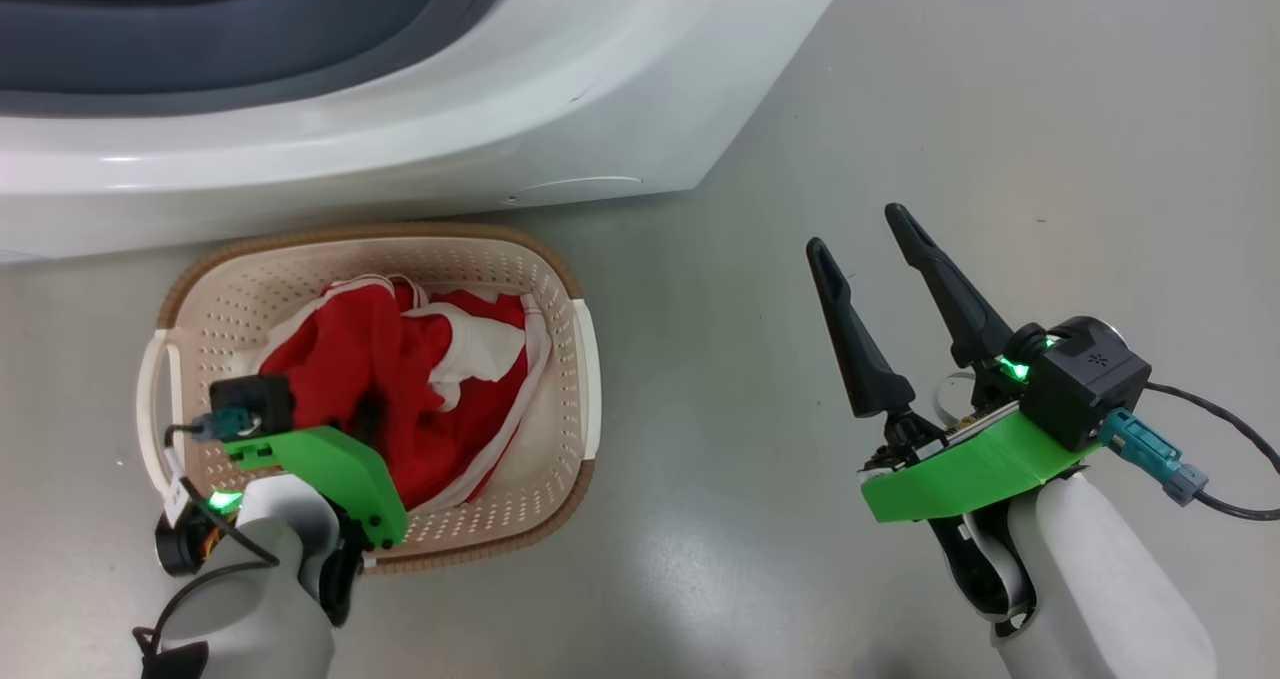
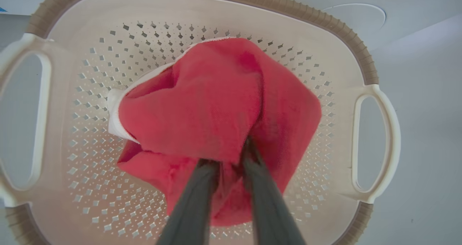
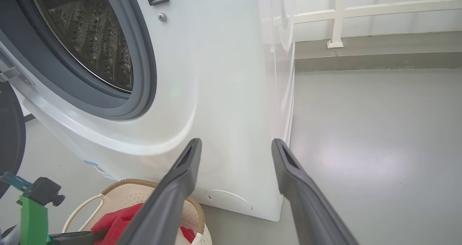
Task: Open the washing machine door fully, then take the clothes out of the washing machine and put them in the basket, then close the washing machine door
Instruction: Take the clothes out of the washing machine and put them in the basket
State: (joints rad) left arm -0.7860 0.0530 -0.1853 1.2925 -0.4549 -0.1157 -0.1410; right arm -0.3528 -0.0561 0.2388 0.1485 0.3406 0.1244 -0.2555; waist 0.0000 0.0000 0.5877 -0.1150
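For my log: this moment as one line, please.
left gripper: opening to release clothes in basket; right gripper: open; washing machine door: open

Glossy grey floor [image 1: 950,79], white railing [image 3: 338,21] behind.

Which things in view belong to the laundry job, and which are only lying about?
Job: washing machine, its door, clothes, basket, left pincer opening to release the clothes, right pincer open.
Not the job: white railing, grey floor.
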